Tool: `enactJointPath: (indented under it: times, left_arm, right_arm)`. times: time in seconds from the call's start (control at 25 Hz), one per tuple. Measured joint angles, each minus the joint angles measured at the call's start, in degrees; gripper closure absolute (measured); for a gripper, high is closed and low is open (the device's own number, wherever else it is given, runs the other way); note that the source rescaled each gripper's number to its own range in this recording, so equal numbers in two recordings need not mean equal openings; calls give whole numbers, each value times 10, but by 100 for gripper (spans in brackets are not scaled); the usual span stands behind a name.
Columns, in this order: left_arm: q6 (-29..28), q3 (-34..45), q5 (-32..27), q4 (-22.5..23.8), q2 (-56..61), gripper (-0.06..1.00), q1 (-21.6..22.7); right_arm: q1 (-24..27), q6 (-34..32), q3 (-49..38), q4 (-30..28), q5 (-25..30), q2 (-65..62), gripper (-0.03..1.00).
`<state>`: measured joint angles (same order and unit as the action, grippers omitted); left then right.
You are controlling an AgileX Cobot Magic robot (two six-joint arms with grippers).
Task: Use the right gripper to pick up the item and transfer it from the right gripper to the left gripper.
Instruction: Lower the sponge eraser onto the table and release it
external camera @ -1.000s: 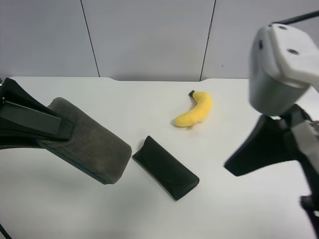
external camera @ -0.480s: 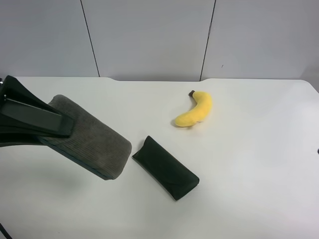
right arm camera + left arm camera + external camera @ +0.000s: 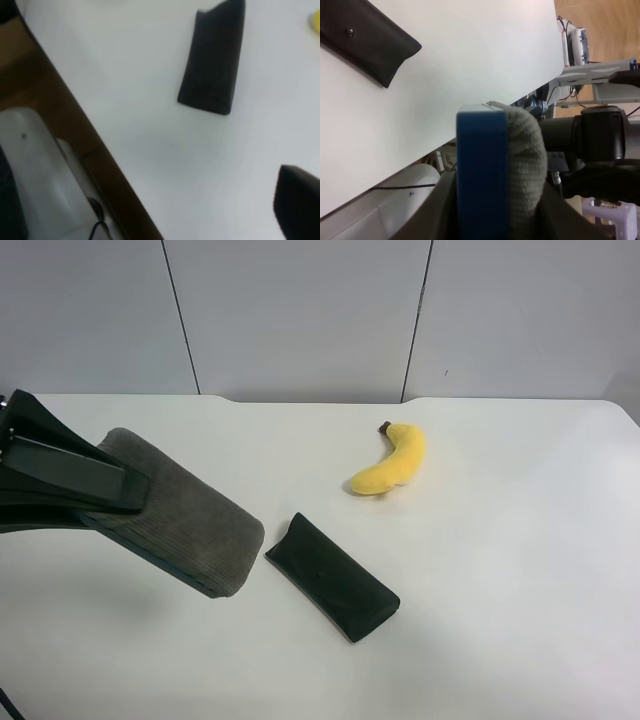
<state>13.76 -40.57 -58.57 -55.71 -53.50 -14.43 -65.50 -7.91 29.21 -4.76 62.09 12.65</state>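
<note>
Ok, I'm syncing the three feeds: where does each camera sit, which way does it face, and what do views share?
Exterior high: above, looking down on the table; left gripper holds the eraser.
Right wrist: on the right arm, facing down at table edge and pouch; probably one dark fingertip shows.
Left wrist: looks along its jaws clamping the eraser.
All three share the pouch.

Left gripper (image 3: 497, 200) hangs raised, its jaws clamped on the item (image 3: 190, 525).
</note>
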Motion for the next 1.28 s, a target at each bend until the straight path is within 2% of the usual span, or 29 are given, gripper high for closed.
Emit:
enactJointPath:
  times: [0.48, 0.56, 0.64, 0.76, 1.04, 1.16, 1.28]
  left_arm:
    - [0, 0, 2, 0, 0, 94, 0]
    - [0, 0, 2, 0, 0, 94, 0]
    - [0, 0, 2, 0, 0, 94, 0]
    - [0, 0, 2, 0, 0, 94, 0]
    - [0, 0, 2, 0, 0, 94, 0]
    - [0, 0, 2, 0, 0, 94, 0]
    - [0, 0, 11, 0, 0, 94, 0]
  right_arm:
    - [0, 9, -2, 0, -3, 0, -2]
    - [13, 9, -2, 1, -3, 0, -2]
    - [44, 9, -2, 2, -3, 0, -2]
    - [122, 9, -2, 2, -3, -7, -2]
    - [345, 9, -2, 1, -4, -75, -2]
    - [418, 9, -2, 1, -4, -96, -2]
    - [464, 9, -2, 1, -5, -118, -2]
